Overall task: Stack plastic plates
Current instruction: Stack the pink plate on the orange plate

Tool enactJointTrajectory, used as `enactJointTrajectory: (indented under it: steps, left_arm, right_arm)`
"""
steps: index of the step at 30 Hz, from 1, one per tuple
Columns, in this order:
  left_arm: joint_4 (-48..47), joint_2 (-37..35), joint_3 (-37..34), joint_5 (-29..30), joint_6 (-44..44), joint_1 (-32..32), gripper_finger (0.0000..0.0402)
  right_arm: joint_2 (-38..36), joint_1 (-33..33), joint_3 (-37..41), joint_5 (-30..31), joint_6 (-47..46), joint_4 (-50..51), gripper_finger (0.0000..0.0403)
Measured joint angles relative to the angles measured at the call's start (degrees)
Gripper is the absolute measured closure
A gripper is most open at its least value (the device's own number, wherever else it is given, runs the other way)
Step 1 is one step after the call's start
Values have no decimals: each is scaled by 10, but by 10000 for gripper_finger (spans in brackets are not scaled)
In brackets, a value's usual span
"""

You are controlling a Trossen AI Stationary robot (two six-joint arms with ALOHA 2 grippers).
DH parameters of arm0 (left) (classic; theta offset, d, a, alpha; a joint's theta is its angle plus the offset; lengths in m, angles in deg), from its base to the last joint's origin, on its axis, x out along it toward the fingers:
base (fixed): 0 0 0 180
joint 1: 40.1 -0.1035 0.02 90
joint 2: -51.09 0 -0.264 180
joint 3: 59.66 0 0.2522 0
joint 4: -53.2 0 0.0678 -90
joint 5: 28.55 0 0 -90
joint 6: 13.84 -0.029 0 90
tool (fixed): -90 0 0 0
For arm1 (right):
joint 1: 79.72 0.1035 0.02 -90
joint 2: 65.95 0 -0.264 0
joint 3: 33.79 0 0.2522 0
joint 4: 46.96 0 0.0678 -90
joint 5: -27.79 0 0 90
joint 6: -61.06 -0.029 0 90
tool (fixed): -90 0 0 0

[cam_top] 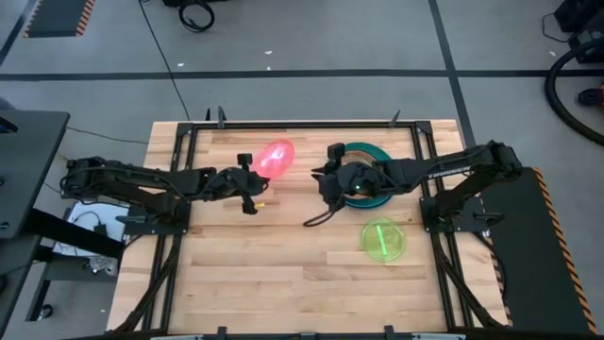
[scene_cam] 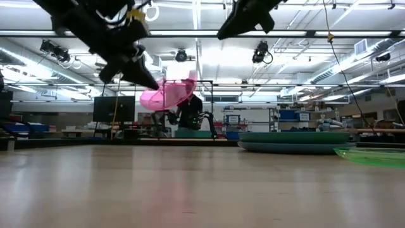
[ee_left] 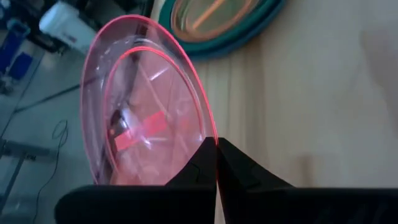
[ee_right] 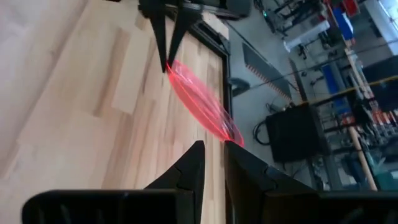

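Table (cam_top: pixel 283 283): two loose plates (one airborne).

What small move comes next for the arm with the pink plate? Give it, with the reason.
Probably carry it on toward the stack of plates and level it. The left gripper is shut on the pink plate's rim, holding it tilted above the table, short of the stack. The right gripper hangs over that stack and may need to clear first.

Right hand (cam_top: pixel 332 177) covers stack of plates (cam_top: pixel 382 194), upper plates partly hidden; green plate (scene_cam: pixel 373 155) cut off at 3 o'clock, low view.
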Motion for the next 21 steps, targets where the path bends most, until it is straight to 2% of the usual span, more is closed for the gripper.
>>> enactJointTrajectory:
  steps: [8, 11, 21]
  left_arm:
    - [-23, 1, 46, 0, -15, 46, 395]
    - [-27, 1, 49, -1, -17, 58, 395]
    - [-52, 1, 49, 0, 2, 90, 395]
  right_arm:
    - [19, 31, 0, 55, -14, -11, 330]
    - [29, 44, -11, 55, -22, -13, 322]
    - [109, 69, -66, 58, 24, -8, 256]
